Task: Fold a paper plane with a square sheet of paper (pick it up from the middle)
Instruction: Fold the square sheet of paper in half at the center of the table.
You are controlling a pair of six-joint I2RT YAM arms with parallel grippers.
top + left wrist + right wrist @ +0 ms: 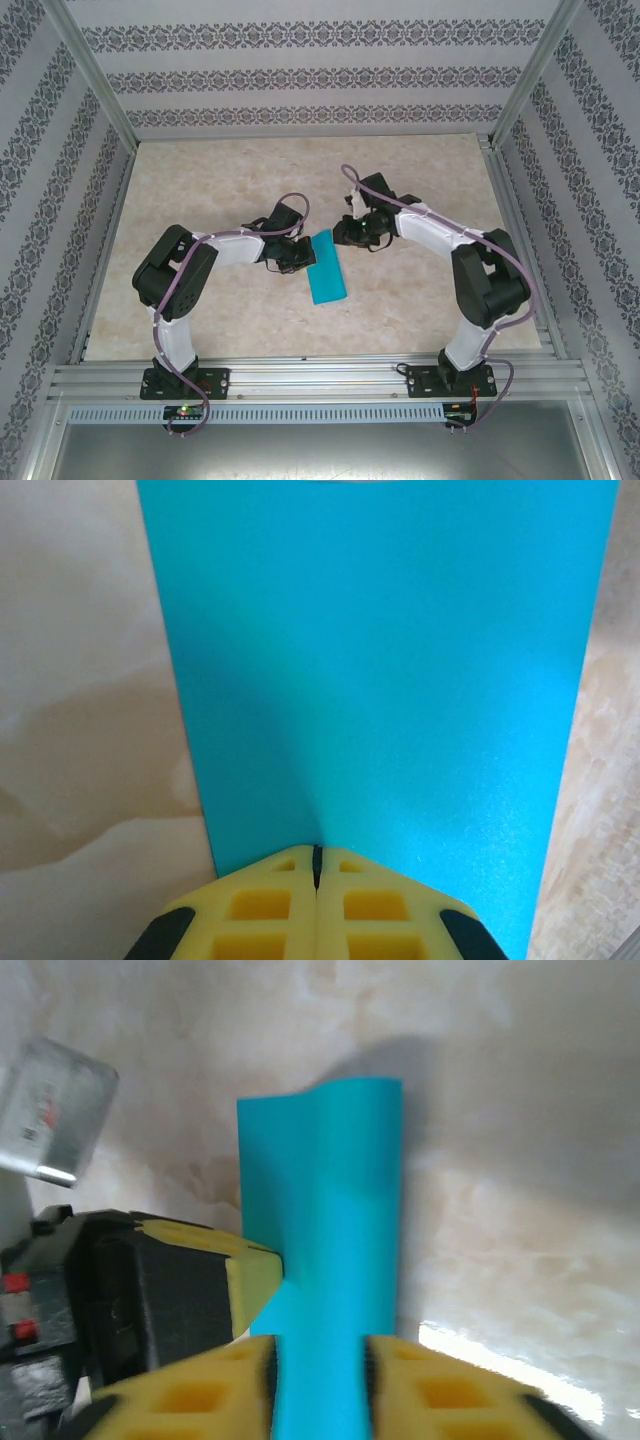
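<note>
The square sheet of paper (326, 268) is teal-blue and looks like a narrow upright strip at the table's middle, between both arms. My left gripper (303, 255) is shut on its left edge. In the left wrist view the yellow pads meet at the gripper (317, 858) on the paper (380, 660), which spreads out ahead with a faint bend at its middle. My right gripper (340, 235) is closing over the far end. There the paper (325, 1190) shows in the narrow gap of the gripper (320, 1380). The left gripper's fingertip (250, 1278) shows at the paper's side.
The marble-patterned table (200, 180) has patterned walls on three sides. An aluminium rail (320, 375) carrying both arm bases runs along the near edge. A silver block (55, 1110) of the left arm sits at the upper left of the right wrist view.
</note>
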